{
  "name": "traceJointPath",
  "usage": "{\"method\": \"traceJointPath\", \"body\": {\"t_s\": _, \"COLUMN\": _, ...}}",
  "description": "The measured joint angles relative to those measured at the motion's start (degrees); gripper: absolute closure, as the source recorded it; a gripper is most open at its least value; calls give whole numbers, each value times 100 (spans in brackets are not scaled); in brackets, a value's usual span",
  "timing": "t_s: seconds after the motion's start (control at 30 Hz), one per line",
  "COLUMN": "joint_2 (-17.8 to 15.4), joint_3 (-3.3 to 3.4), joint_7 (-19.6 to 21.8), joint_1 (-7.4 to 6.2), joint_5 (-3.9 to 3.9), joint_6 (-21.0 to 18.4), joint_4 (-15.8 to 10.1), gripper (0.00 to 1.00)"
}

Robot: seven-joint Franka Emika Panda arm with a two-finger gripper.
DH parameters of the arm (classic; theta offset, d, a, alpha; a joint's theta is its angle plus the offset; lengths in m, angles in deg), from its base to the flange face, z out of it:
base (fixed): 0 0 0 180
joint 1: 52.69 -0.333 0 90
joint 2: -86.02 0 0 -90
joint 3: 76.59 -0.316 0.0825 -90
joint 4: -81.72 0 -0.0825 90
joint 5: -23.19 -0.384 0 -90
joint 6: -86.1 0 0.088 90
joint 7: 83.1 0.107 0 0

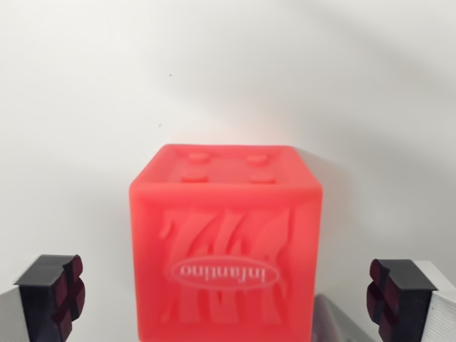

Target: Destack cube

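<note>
Wrist view, looking past the fingertips. You see a single red cube [225, 246] filling the middle of the frame, standing square on a plain white surface [228, 71]. Its top face carries four low round studs; the face turned toward you bears a raised zebra-stripe relief with an oval badge reading "infantino", which appears upside down from this camera. The bottom edge of the cube runs out of the frame, so you cannot tell from here whether another cube lies beneath it.

The gripper [225, 296] is spread wide. One black fingertip with dark red pads [69, 293] sits at the lower edge on the wrist view's left, the other at the lower edge on the wrist view's right — each stands clear of the cube, with white background visible between pad and cube side. The fingers are released and grasp nothing. The cube lies between the two fingertips, roughly centred, a little nearer the right one.

A grey patch [335, 320] — part of another object — shows beside the cube's lower right corner.
</note>
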Motion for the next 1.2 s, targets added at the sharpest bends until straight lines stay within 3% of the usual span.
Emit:
{"method": "traceJointPath", "body": {"t_s": 0.43, "joint_2": -750, "joint_3": 70, "joint_7": 85, "joint_1": -40, "joint_5": 124, "joint_6": -621, "joint_4": -110, "gripper": 0}}
{"method": "traceJointPath", "body": {"t_s": 0.9, "joint_2": -1606, "joint_3": 83, "joint_7": 183, "joint_1": -39, "joint_5": 262, "joint_6": -1454, "joint_4": -126, "gripper": 0}}
{"method": "traceJointPath", "body": {"t_s": 1.2, "joint_2": -2087, "joint_3": 83, "joint_7": 217, "joint_1": -34, "joint_5": 312, "joint_6": -2023, "joint_4": -36, "gripper": 0}}
